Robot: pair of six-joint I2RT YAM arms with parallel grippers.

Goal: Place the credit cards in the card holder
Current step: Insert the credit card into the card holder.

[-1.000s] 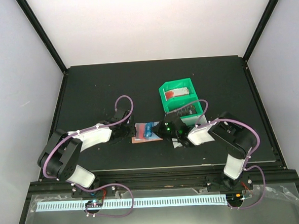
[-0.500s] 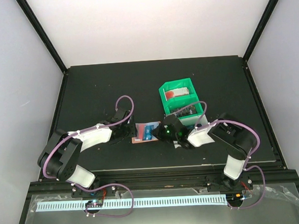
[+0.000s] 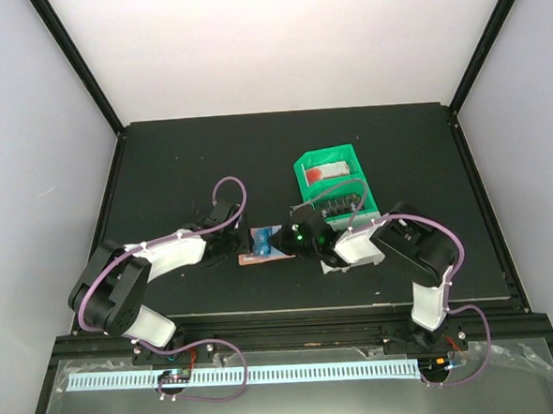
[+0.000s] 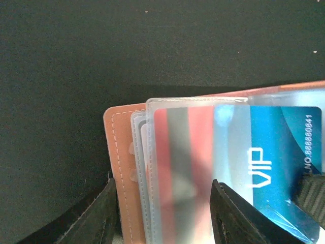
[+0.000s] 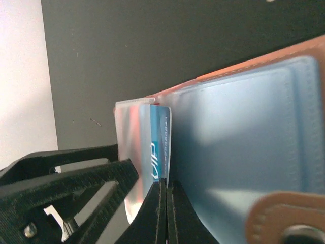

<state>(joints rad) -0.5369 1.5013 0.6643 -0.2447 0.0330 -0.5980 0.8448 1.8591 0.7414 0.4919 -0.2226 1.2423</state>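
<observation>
Tabletop, black, bears card holder between white walls.

Glossy plastic credit card, matt leather-like card holder

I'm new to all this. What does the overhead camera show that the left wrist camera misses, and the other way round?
Only overhead: the whole left arm and right arm, and the green tray with more cards in it, beyond the right arm. Only left wrist: the VIP lettering on the blue card, the clear sleeves and the stitching on the card holder. Both: the blue card at the salmon card holder on the dark table.
</observation>
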